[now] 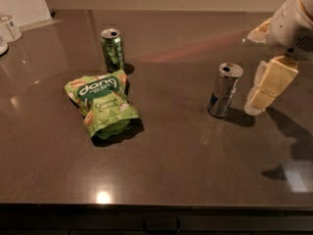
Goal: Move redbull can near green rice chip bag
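The redbull can, slim and silver with blue patches, stands upright on the dark table right of centre. The green rice chip bag lies flat left of centre, with white "dang" lettering. My gripper is at the right edge, just right of the can and not touching it. It is open and empty. One cream finger hangs close beside the can, and the other shows behind the white wrist.
A green patterned can stands upright just behind the bag. Clear containers and a white board stand at the far left corner. The table's front edge runs along the bottom.
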`<state>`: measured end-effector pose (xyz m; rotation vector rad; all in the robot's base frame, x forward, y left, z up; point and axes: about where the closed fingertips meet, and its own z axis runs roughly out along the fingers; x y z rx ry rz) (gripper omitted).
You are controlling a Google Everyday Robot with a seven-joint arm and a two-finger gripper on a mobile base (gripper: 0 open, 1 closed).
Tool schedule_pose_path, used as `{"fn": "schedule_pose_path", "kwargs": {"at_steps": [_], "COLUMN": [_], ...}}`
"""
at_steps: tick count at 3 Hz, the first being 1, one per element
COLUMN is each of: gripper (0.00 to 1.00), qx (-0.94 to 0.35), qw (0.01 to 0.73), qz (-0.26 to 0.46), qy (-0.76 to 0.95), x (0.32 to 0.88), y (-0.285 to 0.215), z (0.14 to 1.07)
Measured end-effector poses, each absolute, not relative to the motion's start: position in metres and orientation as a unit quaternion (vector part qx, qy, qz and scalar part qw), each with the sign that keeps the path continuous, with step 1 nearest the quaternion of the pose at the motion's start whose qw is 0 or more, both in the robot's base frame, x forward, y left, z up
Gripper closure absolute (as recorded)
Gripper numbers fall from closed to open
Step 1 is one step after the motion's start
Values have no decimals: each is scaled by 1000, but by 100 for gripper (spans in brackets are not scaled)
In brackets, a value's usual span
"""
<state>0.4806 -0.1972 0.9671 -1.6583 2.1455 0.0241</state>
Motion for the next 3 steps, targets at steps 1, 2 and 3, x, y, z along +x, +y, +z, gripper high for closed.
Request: {"fn": "schedule_pose_path", "kwargs": {"at_steps": [1, 2, 3], "gripper": [0, 0, 0], "qx": [-592, -578, -568], "qw": [222, 226, 234], "qz": [34, 65, 84], "qy": [774, 781, 785], "x": [499, 512, 517], "y": [-187, -180, -178], "z": [954, 933, 920]}}
